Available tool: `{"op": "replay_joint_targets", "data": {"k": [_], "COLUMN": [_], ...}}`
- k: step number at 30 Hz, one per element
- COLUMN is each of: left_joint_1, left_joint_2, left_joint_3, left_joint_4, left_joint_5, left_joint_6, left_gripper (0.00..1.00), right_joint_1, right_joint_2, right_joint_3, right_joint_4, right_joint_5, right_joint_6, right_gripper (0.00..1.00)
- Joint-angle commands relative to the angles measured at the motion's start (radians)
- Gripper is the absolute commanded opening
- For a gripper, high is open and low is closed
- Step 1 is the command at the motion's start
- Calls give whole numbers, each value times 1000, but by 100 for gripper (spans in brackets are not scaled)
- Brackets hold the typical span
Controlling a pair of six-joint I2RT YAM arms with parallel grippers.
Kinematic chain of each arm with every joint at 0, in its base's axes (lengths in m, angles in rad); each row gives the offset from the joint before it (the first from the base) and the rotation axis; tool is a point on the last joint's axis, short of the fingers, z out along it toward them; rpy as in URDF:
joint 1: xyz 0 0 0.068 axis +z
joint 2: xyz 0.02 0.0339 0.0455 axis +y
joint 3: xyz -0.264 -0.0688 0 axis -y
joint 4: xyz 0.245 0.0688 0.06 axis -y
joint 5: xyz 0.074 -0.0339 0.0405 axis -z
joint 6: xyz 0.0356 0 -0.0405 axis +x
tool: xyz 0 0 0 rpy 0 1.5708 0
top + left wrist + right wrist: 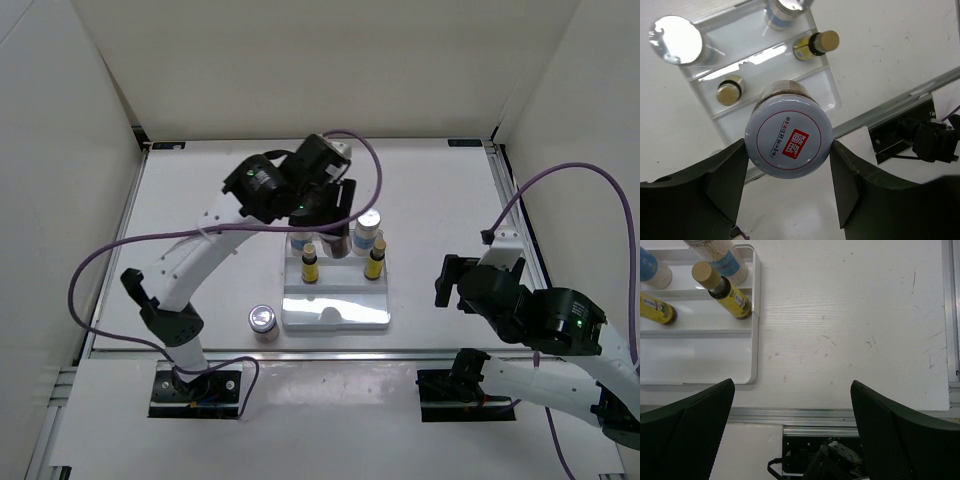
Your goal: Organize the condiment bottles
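Observation:
My left gripper (788, 150) is shut on a squat jar (788, 142) with a silver lid and a red mark, held above the white stepped tray (827, 95). In the top view this gripper (325, 215) hangs over the tray's (335, 310) back part and hides part of the jar. Two slim yellow bottles (310, 263) (375, 262) stand on the middle step. A white bottle with a blue label (368, 230) stands behind them, and another (298, 240) is partly hidden. A second squat jar (262, 320) stands on the table left of the tray. My right gripper (455, 282) is open and holds nothing.
The right wrist view has the tray's right end (754, 315) at the left and the table's metal front rail (840, 415) under the right gripper (792, 390). White walls enclose the table on three sides.

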Motion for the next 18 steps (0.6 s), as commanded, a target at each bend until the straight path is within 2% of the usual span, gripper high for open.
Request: {"op": "replay_joint_targets", "data": {"k": [1, 12, 18], "left_joint_1": [-81, -233, -275], "left_joint_2": [13, 177, 199], "left_joint_3": [77, 99, -60], "left_joint_4": [-97, -66, 87], "left_joint_5": [-24, -129, -138], "left_joint_6": [-34, -98, -127], "left_gripper": [11, 11, 11], "right_joint_1": [2, 2, 2], "right_joint_2": [3, -17, -17], "right_joint_3": [7, 7, 7], "right_joint_4": [-32, -41, -41], "right_joint_5": [60, 69, 69], "right_joint_6": [60, 69, 69], "right_gripper": [100, 100, 100]}}
